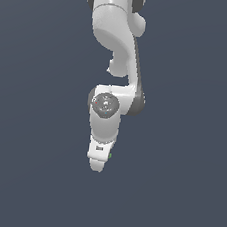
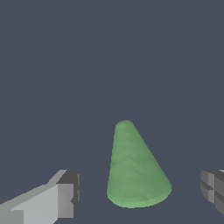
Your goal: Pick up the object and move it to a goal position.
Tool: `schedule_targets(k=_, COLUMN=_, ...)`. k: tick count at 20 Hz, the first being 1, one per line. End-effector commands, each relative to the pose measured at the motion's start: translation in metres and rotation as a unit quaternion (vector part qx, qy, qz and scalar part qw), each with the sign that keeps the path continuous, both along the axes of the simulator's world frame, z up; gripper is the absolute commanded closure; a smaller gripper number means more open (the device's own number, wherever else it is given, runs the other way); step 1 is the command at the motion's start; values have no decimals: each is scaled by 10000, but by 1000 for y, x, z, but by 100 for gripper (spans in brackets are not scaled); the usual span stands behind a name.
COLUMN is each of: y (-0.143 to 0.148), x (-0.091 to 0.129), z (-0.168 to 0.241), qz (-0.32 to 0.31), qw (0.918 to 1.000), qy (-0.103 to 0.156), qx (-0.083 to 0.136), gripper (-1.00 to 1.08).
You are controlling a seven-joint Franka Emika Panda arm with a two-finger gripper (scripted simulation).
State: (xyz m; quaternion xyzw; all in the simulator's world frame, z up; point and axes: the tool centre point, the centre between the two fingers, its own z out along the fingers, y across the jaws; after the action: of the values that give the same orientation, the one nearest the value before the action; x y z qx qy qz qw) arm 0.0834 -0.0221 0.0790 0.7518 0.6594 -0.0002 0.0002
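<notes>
Small green cone (image 2: 136, 173), round base, blunt tip, lying on dark grey floor

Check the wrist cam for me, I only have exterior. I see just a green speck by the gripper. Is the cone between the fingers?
Observer: Yes. The cone lies between the two fingers, with its wide base level with their tips.
Operator: Contact?
Observer: None. There's a gap on both sides, and the gripper is open.
Operator: Centred?
Observer: Roughly. The two gaps look about equal.
</notes>
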Motion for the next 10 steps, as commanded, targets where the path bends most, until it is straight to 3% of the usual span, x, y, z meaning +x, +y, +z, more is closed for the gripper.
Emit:
schedule_targets(k=1, y=0, x=0, z=-1, qz=53, qw=10000, qy=0, qx=2, gripper=-92)
schedule_targets(k=10, y=0, x=0, z=-20, qz=44, qw=10000, qy=1, qx=1, gripper=-92)
